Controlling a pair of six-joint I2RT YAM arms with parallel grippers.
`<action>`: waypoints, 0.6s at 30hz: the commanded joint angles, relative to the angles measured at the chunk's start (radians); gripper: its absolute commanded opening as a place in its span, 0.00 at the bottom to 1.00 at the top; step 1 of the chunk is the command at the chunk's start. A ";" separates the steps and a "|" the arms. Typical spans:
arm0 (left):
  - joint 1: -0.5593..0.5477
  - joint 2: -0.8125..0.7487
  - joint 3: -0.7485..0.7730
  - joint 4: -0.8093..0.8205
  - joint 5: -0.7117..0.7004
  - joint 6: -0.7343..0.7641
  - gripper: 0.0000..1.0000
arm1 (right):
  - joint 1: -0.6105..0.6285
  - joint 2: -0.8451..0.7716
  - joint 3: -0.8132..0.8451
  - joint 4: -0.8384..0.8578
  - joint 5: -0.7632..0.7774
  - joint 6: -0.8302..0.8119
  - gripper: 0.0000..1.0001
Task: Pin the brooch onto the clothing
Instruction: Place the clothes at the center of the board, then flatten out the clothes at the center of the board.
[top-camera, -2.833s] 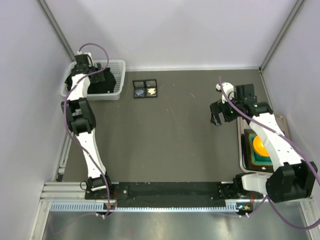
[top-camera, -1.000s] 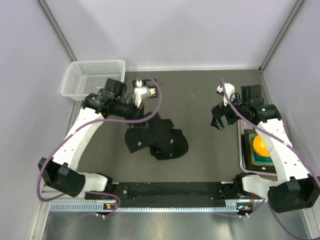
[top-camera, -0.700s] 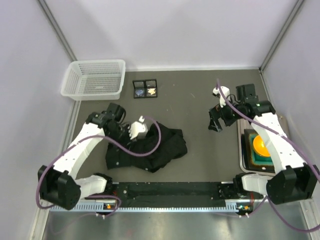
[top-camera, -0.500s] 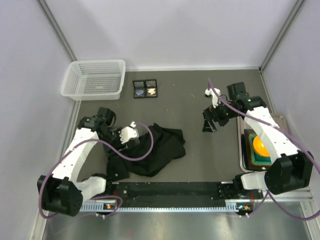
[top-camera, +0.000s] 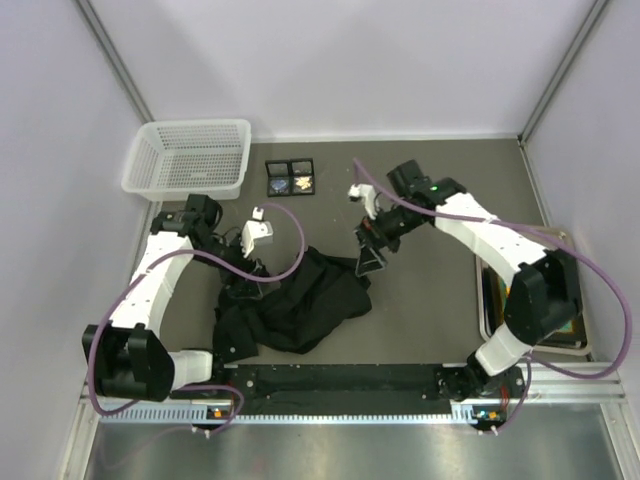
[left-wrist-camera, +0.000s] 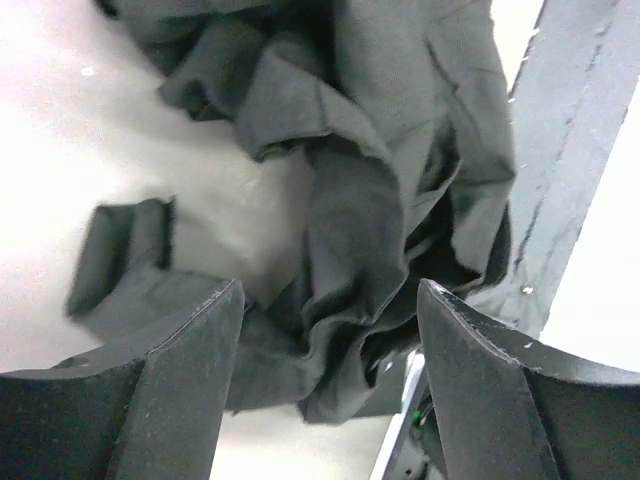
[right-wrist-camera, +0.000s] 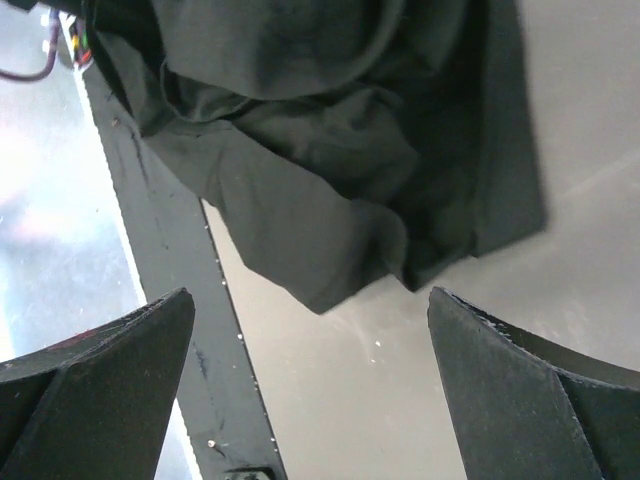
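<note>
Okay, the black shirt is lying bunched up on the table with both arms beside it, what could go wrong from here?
1. The shirt lies in a crumpled heap with deep folds; a pin might catch several layers unless it is spread flat.
2. Its near edge lies close to the black rail, so pulling could snag it there.
3. The left arm's purple cable loops over the cloth and may drag it.

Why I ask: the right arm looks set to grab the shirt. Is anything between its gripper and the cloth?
Nothing visible. In the right wrist view the shirt lies uncovered just ahead of the open right gripper, with bare table and the black rail beside it. The left gripper hangs open over the shirt's other side, out of that path.
</note>
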 joint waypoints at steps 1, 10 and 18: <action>-0.037 -0.023 -0.072 0.063 0.157 -0.047 0.75 | 0.104 0.067 0.053 0.060 -0.028 0.030 0.99; -0.170 -0.059 -0.183 0.214 0.073 -0.170 0.77 | 0.218 0.178 0.017 0.126 -0.062 0.085 0.90; -0.187 -0.063 -0.148 0.307 -0.030 -0.279 0.12 | 0.241 0.158 0.002 0.147 0.079 0.158 0.00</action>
